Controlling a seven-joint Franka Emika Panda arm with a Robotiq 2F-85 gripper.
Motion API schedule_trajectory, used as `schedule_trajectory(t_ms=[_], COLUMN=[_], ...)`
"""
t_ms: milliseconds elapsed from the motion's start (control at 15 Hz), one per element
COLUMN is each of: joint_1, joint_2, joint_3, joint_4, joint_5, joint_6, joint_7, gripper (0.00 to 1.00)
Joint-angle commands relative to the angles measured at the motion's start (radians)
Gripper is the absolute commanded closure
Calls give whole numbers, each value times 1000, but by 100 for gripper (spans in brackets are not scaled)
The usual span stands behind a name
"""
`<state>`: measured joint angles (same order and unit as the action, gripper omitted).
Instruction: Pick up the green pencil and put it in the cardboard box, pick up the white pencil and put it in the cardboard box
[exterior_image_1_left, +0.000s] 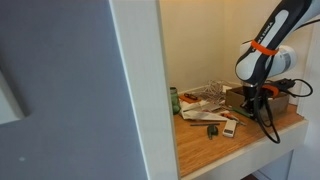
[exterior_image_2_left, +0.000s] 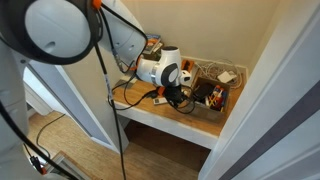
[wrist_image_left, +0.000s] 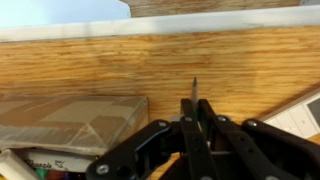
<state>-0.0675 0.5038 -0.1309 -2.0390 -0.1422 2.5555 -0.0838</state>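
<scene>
In the wrist view my gripper (wrist_image_left: 196, 120) is shut on a very thin dark pencil (wrist_image_left: 194, 90). Its pointed tip sticks out beyond the fingertips, over the wooden tabletop. The pencil's colour looks dark greenish, so it seems to be the green pencil. The brown cardboard box (wrist_image_left: 70, 118) lies to the left of the fingers in that view. In both exterior views the gripper (exterior_image_1_left: 262, 96) (exterior_image_2_left: 180, 96) hangs low over the table beside the cardboard box (exterior_image_1_left: 238, 98) (exterior_image_2_left: 212, 92). I cannot make out a white pencil.
A wooden tabletop (exterior_image_1_left: 250, 135) in a narrow alcove holds clutter: an upright green container (exterior_image_1_left: 174, 100), a small green lump (exterior_image_1_left: 213, 130), and papers and packets (exterior_image_1_left: 205, 100). A white wall edge (wrist_image_left: 160, 25) runs along the back. A white object (wrist_image_left: 305, 115) lies at the right.
</scene>
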Motion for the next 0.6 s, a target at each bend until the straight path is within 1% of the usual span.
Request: schedule_trajectory(t_ms=[0, 200, 400, 533], joint_1=[6, 8, 0, -19], joint_2=[-132, -218, -299, -344], joint_3=[-7, -10, -16, -18], joint_4=[-102, -145, -160, -146], joint_5=[-49, -85, -122, -108], joint_6=[-29, -56, -96, -146], joint_7=[-8, -8, -5, -13], gripper=[97, 97, 97, 97])
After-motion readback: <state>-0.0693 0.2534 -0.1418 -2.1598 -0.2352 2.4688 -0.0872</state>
